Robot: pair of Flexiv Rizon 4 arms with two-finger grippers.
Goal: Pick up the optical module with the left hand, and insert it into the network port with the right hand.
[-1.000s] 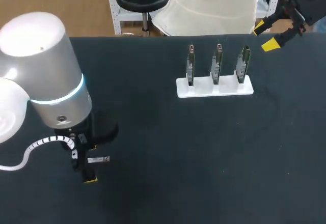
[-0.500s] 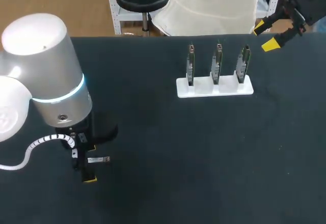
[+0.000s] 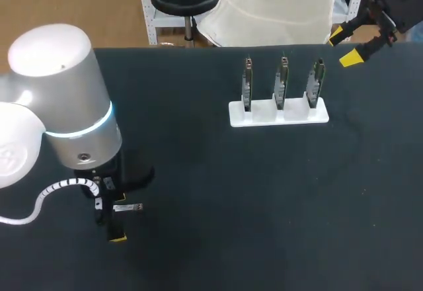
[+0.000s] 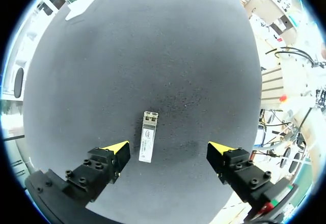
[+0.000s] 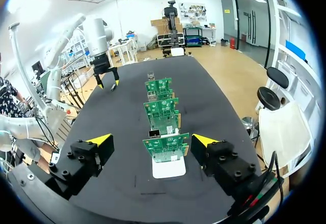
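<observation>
**Left gripper poised over the optical module**

The left gripper hangs fingers-down from its arm, jaws spread wide. The optical module lies flat on the table between the fingers, nearer one than the other and touching neither. The grasp should go best if the gripper centres over the module, descends until the tips flank its long sides, then closes. Further over, three circuit boards stand upright in a white rack. The right gripper, also spread and empty, hangs just beyond the rack, looking along the row.
</observation>
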